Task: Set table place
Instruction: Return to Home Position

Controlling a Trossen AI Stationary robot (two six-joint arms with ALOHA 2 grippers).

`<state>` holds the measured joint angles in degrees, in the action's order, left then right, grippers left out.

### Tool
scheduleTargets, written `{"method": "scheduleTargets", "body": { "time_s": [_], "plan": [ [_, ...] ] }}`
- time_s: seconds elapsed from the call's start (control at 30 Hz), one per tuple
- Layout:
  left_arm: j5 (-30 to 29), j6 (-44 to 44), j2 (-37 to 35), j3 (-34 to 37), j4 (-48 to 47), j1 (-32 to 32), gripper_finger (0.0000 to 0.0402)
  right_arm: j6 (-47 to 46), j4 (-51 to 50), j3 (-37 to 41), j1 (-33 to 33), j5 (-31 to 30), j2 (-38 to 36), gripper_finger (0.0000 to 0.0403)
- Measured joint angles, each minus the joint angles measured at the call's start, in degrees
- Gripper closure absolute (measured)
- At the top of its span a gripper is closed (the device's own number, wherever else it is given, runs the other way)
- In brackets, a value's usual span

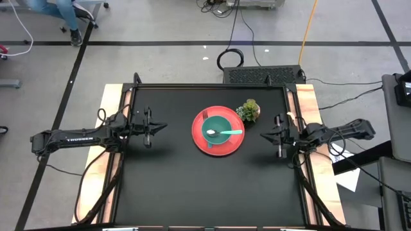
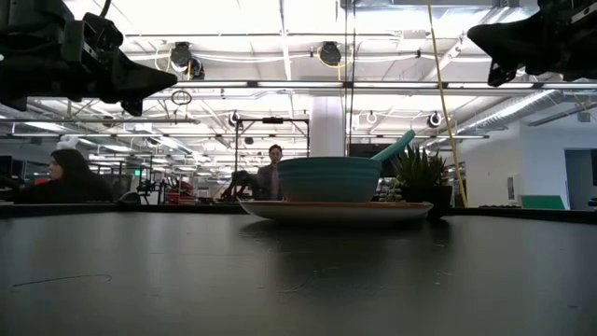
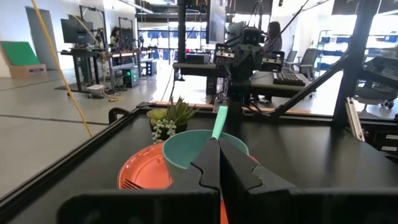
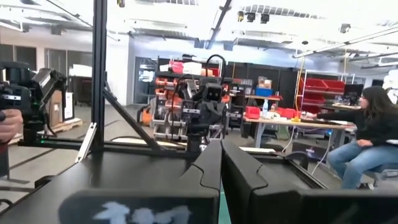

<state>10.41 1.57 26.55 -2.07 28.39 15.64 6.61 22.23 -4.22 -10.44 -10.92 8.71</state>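
1. The red plate [image 1: 218, 150] lies flat on the black tabletop [image 1: 180, 186], about midway between the two arms and a little toward the far edge.
2. A teal bowl [image 1: 218, 122] stands upright on the plate, near its middle, with a ring of red showing all round it.
3. A teal spoon [image 1: 226, 133] rests in the bowl. Its handle leans over the bowl's rim toward the right arm.
4. A fork [image 1: 205, 116] lies on the plate's bare rim just beside the bowl, on the side toward the left arm and the far edge.
5. A small potted plant [image 1: 249, 110] stands just beside the plate, toward the right arm and the far edge.
6. The left pincer [image 1: 163, 126] hangs above the tabletop, well apart from the plate and pointing at it. In the left wrist view its fingers [image 3: 208, 163] are pressed together and hold nothing.
7. The right pincer [image 1: 262, 135] hangs on the other side, also raised, apart from the plate and facing it. In the right wrist view its fingers [image 4: 208, 165] meet with no gap and hold nothing.
8. In the low view both arms sit high, clear of the dishes.
9. Beyond the tabletop a person [image 4: 370, 127] sits at a bench.
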Motion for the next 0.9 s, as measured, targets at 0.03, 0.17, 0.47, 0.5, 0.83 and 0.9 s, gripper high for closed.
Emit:
{"method": "scheduleTargets", "body": {
  "time_s": [0.03, 0.17, 0.47, 0.5, 0.83, 0.9],
  "plan": [
    [0.0, 0.0, 0.0, 0.0, 0.0, 0.0, 0.0401, 0.0, -0.3, 0.0, 0.0, 0.0, -0.5, 0.0403],
    [0.0, -0.4, 0.0, 0.0, -0.1, 0.0, 0.0401, 0.2, -2.0, 0.0, 0.0, 0.4, -1.9, 0.0403],
    [0.2, -0.9, 0.0, 0.0, -2.2, 0.0, 0.0401, 0.3, -3.2, 0.0, 0.0, 0.5, -2.7, 0.0403],
    [0.2, -0.9, 0.0, 0.0, -2.6, 0.0, 0.0401, 0.3, -3.3, 0.0, 0.0, 0.5, -2.7, 0.0403],
    [3.5, -1.1, 0.0, 0.0, -3.0, 0.0, 0.0394, 0.5, -2.8, 0.0, 0.0, 0.5, -2.7, 0.0403],
    [3.2, -1.1, 0.0, 0.0, -3.0, 0.0, 0.0388, 1.4, -2.8, 0.0, 0.0, 0.5, -2.7, 0.0403]
  ]
}}
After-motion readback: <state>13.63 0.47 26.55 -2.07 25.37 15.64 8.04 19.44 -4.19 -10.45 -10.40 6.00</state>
